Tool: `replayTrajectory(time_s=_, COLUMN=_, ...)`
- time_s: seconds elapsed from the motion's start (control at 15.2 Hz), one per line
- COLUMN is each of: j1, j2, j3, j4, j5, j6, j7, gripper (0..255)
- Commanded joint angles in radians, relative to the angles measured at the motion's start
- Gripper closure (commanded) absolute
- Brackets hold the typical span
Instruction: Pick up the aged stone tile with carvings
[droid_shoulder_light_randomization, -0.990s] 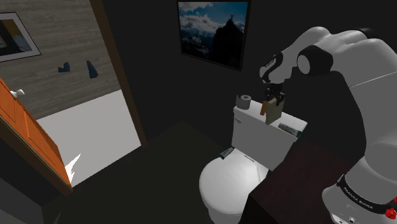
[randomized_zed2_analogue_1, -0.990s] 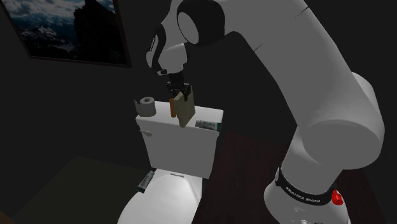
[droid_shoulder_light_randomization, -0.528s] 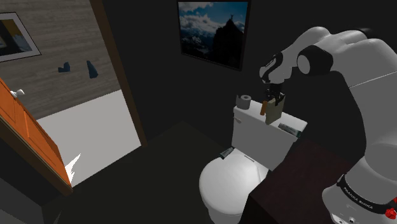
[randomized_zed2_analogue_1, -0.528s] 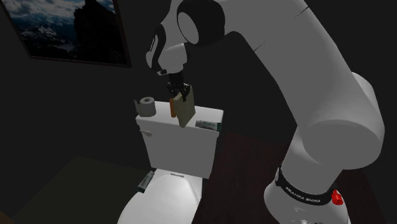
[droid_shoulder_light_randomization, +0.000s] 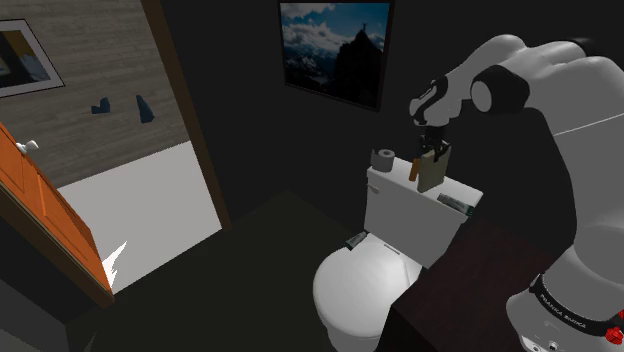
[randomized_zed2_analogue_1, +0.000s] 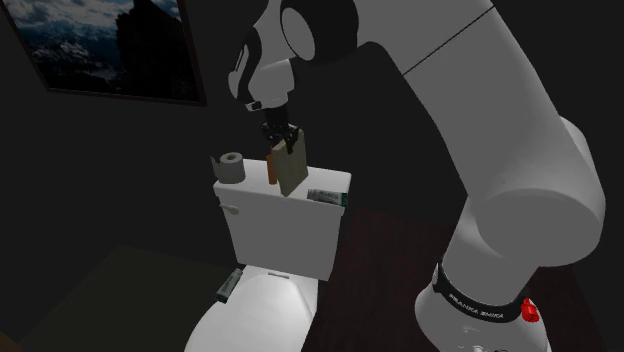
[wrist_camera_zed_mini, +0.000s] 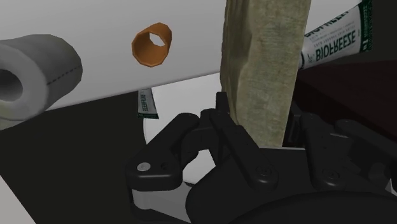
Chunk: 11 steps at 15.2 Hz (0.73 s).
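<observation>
The stone tile (droid_shoulder_light_randomization: 430, 174) is a rough grey-tan slab hanging upright just above the white toilet tank (droid_shoulder_light_randomization: 405, 212). My black gripper (droid_shoulder_light_randomization: 433, 152) is shut on its upper edge. The second exterior view has the tile (randomized_zed2_analogue_1: 291, 170) hanging below the gripper (randomized_zed2_analogue_1: 283, 145), its lower corner level with the tank lid (randomized_zed2_analogue_1: 325, 180). In the wrist view the tile (wrist_camera_zed_mini: 267, 57) rises from between the clasping fingers (wrist_camera_zed_mini: 224, 109) of the gripper (wrist_camera_zed_mini: 259, 119), with the tank top behind it.
On the tank lid stand a toilet paper roll (droid_shoulder_light_randomization: 383, 158), a small orange tube (droid_shoulder_light_randomization: 412, 171) and a Biofreeze tube (wrist_camera_zed_mini: 331, 44). Another tube (droid_shoulder_light_randomization: 355, 240) lies on the toilet (droid_shoulder_light_randomization: 360, 285) below. A framed picture (droid_shoulder_light_randomization: 335, 50) hangs behind.
The gripper has risen a little with the tile clasped in it, so the tile hangs slightly higher over the tank. Nothing else has moved.
</observation>
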Motion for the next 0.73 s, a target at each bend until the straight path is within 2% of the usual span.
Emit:
replayTrajectory(time_s=0.0, j1=0.004, j2=-0.016, j3=-0.006, j4=0.004, j5=-0.006, j6=-0.018, j7=0.003, gripper=255)
replayTrajectory(time_s=0.66, j1=0.019, j2=-0.082, j3=-0.03, j4=0.01, j5=-0.033, j6=-0.087, j7=0.011, gripper=255)
